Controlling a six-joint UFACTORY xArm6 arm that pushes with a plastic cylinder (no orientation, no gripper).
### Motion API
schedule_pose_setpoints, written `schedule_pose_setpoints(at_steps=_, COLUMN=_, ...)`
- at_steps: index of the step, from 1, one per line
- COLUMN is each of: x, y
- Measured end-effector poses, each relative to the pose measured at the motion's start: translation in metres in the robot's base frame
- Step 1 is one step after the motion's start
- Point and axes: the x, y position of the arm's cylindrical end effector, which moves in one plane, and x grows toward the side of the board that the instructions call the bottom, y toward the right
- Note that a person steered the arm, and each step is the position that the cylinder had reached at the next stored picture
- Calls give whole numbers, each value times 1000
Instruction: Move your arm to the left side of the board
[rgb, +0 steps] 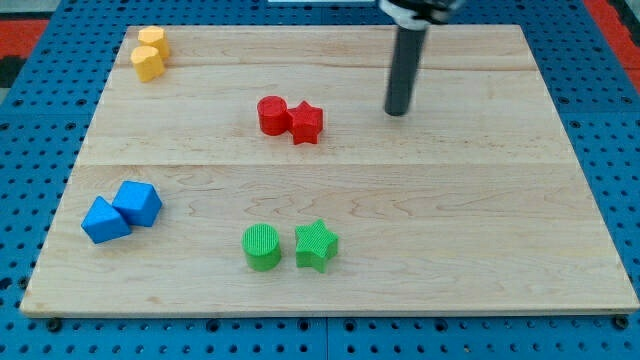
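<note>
My tip (397, 111) rests on the wooden board (450, 220), right of centre in the view's upper half. It touches no block. The nearest blocks lie to its left: a red star (307, 123) touching a red cylinder (272, 115). Two yellow blocks (149, 54) sit together at the view's top left corner. Two blue blocks (122, 211) sit together at the lower left. A green cylinder (262, 247) and a green star (316, 245) stand side by side near the bottom centre.
The board lies on a blue perforated table (610, 120). A red patch (40, 40) shows at the view's top left corner beyond the board.
</note>
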Motion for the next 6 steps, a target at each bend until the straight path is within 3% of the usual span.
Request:
schedule_pose_setpoints(at_steps=1, x=-29, y=-71)
schedule_pose_setpoints(at_steps=2, x=-29, y=-190)
schedule_pose_setpoints(at_steps=3, x=-25, y=-274)
schedule_pose_setpoints(at_steps=5, x=-5, y=-346)
schedule_pose_setpoints(at_steps=6, x=39, y=-366)
